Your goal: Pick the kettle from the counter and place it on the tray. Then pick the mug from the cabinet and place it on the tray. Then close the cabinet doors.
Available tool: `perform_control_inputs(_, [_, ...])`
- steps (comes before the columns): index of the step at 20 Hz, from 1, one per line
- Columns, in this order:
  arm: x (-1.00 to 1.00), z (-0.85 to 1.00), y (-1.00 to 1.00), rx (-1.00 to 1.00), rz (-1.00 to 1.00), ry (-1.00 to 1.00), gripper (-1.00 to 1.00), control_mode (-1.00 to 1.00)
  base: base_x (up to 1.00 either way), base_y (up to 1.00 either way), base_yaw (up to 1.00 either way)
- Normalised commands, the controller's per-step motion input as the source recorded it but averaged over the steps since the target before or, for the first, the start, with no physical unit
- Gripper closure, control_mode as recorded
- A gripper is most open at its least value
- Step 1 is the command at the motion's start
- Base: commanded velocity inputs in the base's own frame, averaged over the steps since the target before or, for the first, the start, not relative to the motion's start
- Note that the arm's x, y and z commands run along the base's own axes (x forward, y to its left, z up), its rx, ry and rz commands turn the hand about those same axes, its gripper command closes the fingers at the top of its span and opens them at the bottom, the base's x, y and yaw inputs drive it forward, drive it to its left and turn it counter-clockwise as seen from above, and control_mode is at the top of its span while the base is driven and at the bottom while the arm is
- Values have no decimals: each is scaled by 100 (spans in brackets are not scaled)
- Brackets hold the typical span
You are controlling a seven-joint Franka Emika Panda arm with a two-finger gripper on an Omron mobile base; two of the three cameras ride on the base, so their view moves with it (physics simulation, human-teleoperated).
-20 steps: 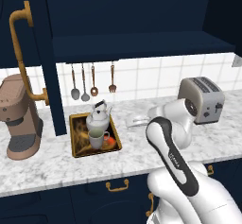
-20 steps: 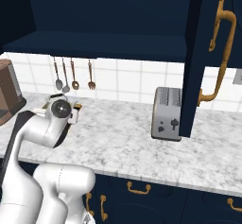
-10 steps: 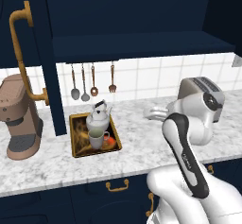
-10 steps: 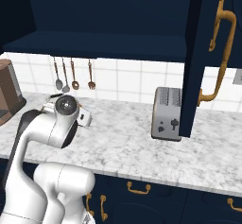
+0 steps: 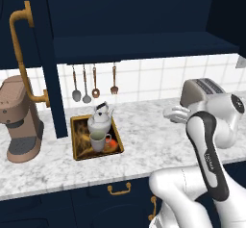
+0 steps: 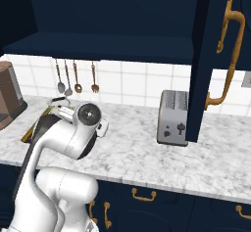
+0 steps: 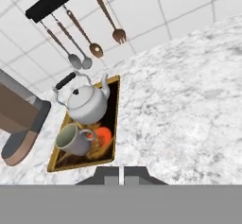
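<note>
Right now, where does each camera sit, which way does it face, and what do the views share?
Left base view: behind the arm's left, facing the counter; the arm rises lower right.
Right base view: behind its right, facing the toaster and open cabinet door; the arm rises lower left.
Hand view: on the hand, looking at the tray; shut gripper at bottom.
The left base and hand views share the kettle and mug on the tray.
</note>
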Motion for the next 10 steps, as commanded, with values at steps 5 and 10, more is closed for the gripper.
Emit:
perform_control_inputs(5, [-19,-1,-44,24,-9,-16,100,-100,0,0,0])
perform_control_inputs(10, [-14,0,-44,19,-5,-10,100,-100,0,0,0])
